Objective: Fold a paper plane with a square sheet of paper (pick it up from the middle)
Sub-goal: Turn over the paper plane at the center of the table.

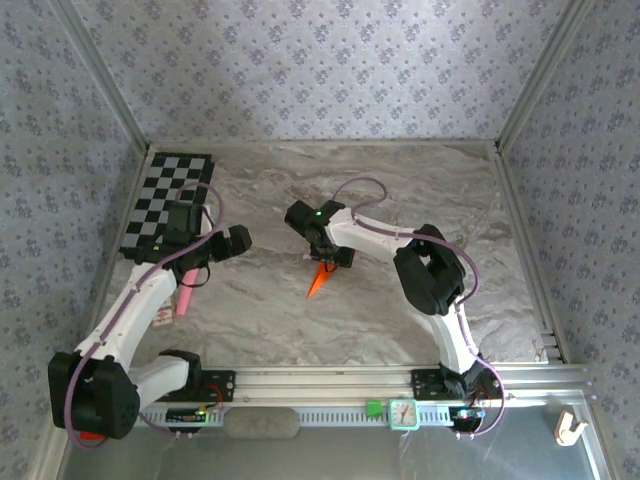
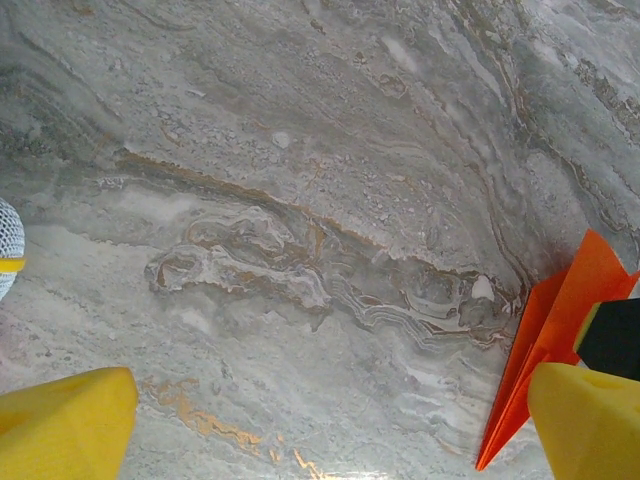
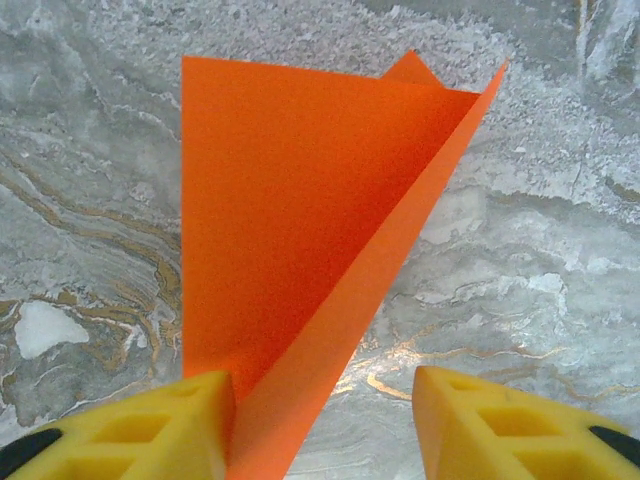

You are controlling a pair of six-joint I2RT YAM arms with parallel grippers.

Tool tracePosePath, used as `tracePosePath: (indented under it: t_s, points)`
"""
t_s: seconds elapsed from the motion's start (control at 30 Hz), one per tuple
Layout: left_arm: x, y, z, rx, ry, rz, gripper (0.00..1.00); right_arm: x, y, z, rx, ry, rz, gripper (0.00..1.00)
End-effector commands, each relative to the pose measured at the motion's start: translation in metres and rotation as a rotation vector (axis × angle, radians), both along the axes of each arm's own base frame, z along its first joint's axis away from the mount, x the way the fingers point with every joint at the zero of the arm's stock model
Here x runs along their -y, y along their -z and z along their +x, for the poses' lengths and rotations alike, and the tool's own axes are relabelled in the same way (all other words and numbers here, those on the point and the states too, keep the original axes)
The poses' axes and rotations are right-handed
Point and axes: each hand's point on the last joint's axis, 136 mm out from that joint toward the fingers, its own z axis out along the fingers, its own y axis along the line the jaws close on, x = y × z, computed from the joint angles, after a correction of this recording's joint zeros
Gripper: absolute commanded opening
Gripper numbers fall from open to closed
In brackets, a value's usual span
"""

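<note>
From above, one paper plane point(image 1: 318, 283) is being seen on the table point(image 1: 420, 190), its long axis slanting toward the bases. It lies just beside the right gripper point(image 1: 333, 258), well apart from the left gripper point(image 1: 236, 240).

Left wrist: jaws are being held spread, with the plane off right.

Right wrist: jaws are being closed, with the plane lying ahead between them.

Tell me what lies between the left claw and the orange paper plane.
Nothing: the stretch between the left claw and the paper plane is bare marble table. The top and left wrist views both show it.

Paper plane point(image 1: 317, 284), bright orange, narrow, pointed, folded
</note>
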Motion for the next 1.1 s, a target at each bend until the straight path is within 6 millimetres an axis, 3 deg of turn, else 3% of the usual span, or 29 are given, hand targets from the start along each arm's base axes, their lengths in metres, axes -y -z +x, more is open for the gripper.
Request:
tracePosePath:
  t_s: [0.0,0.33,0.67,0.77,0.9,1.07]
  points:
    - [0.001,-0.003,0.002,0.004,0.01,-0.012,1.0,0.009,-0.009,-0.005,0.02,0.037,-0.022,0.49]
    - [0.001,-0.002,0.003,-0.006,0.002,-0.022,1.0,0.008,-0.002,-0.008,0.002,0.063,0.01,0.35]
    - [0.002,-0.001,0.004,-0.007,-0.01,-0.038,1.0,0.021,-0.011,-0.007,0.053,0.092,0.024,0.07]
    - [0.0,-0.001,0.006,-0.002,-0.034,-0.049,1.0,0.024,-0.021,-0.002,0.089,0.082,0.032,0.01]
    - [-0.005,-0.003,0.01,0.003,-0.082,-0.074,1.0,0.023,-0.043,0.008,0.152,0.016,0.074,0.0]
    - [-0.014,0.001,0.011,-0.004,-0.15,-0.119,1.0,0.0,-0.079,0.028,0.225,-0.203,0.171,0.0]
